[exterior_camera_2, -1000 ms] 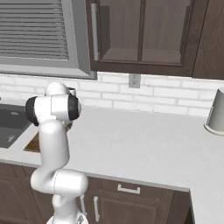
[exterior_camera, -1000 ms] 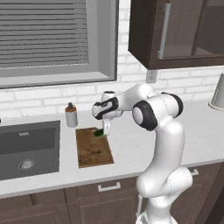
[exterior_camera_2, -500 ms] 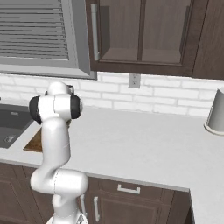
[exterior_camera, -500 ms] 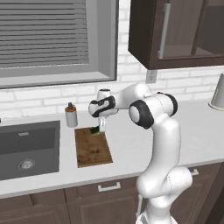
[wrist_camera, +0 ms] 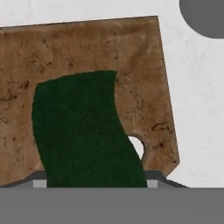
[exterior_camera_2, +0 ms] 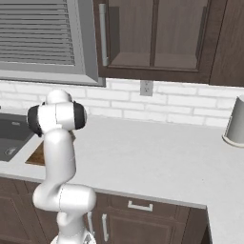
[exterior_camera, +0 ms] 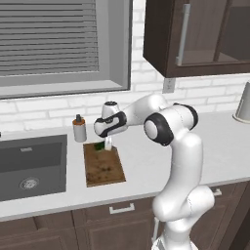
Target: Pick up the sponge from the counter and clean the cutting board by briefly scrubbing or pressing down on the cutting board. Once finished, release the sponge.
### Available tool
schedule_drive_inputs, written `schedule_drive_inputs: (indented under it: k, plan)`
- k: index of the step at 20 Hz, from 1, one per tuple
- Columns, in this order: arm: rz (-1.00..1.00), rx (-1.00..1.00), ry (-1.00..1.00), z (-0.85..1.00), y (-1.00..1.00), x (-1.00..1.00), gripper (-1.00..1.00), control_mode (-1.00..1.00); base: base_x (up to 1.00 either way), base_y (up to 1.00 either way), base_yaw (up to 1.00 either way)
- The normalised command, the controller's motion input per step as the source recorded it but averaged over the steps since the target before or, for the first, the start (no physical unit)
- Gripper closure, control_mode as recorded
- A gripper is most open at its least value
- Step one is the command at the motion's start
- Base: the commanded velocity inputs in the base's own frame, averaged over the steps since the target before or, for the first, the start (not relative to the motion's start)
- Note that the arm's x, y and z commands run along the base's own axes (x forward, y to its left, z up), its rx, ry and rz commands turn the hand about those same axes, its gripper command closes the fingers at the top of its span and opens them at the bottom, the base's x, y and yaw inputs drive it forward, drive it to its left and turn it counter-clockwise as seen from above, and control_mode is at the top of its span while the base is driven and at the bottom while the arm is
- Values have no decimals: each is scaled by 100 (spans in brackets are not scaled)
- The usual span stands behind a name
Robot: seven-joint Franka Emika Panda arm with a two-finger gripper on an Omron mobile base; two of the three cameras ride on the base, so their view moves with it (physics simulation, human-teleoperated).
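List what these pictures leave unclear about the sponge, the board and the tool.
- Sponge: hand view shows its dark green top; whether it presses on the cutting board or hangs just above it cannot be told.
- Tool: small in the left base view; its fingertips are largely hidden by the grey hand body in the hand view, so the grip is unclear.
- Board hole: partly covered by the sponge.
- Right base view: the arm blocks most of the board.

Green sponge (wrist_camera: 85,131) on stained cutting board (wrist_camera: 144,65) — counter (exterior_camera: 146,161).
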Motion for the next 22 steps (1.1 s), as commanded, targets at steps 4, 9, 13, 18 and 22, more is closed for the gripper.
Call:
schedule_drive_inputs:
  k: [4, 9, 13, 18, 22]
  plan:
    - [2, 0, -7, -11, 0, -41, 100, -100, 0, 0, 0]
    - [13, -5, -6, -16, 0, -84, 100, -100, 0, 0, 0]
    - [19, -4, -8, -10, 0, -92, 100, -100, 0, 0, 0]
    - [21, 0, -3, -18, 0, -73, 100, -100, 0, 0, 0]
    - [21, 0, 0, -26, 0, -56, 100, -100, 0, 0, 0]
